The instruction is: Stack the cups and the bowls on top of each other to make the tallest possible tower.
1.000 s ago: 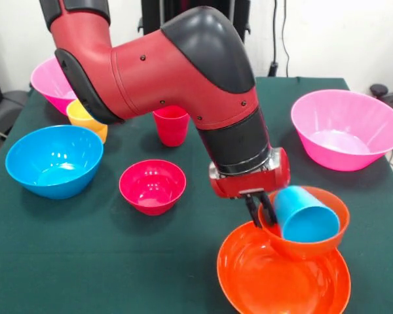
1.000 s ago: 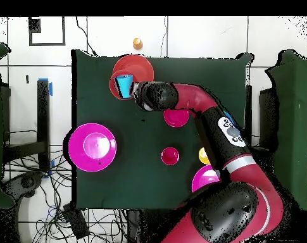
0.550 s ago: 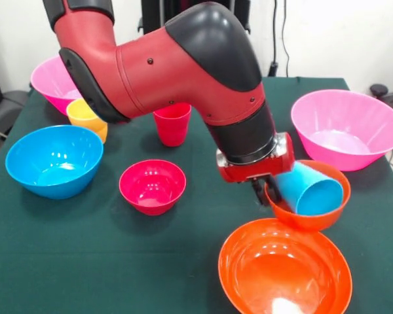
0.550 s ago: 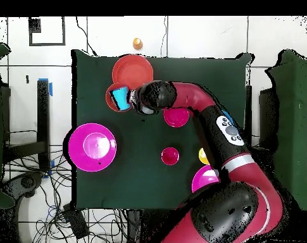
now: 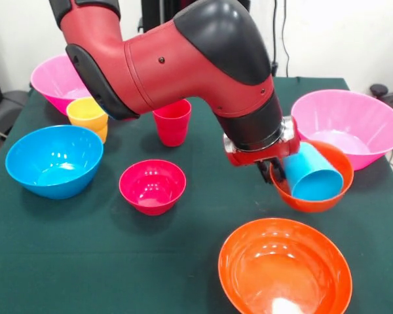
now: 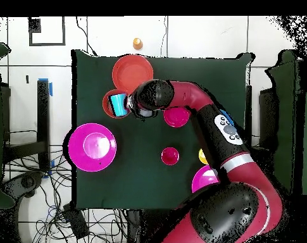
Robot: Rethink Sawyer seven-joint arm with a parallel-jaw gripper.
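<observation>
The gripper [image 5: 273, 171] pinches the rim of the small orange bowl [image 5: 312, 196], lifted clear of the tabletop [image 5: 85, 261] near its right edge, with one blue cup [image 5: 312, 175] lying tilted inside. Left to right: two pink bowls, first pink bowl [image 5: 52, 82] at the far left corner, one blue bowl, one yellow cup [image 5: 87, 113], one crimson bowl [image 5: 152, 186], one red cup [image 5: 172, 124], one wide orange bowl [image 5: 285, 271], second pink bowl [image 5: 350, 127].

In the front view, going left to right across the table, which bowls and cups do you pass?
Left pink bowl → blue bowl → yellow cup → crimson bowl → red cup → wide orange bowl → small orange bowl with the blue cup → right pink bowl.
</observation>
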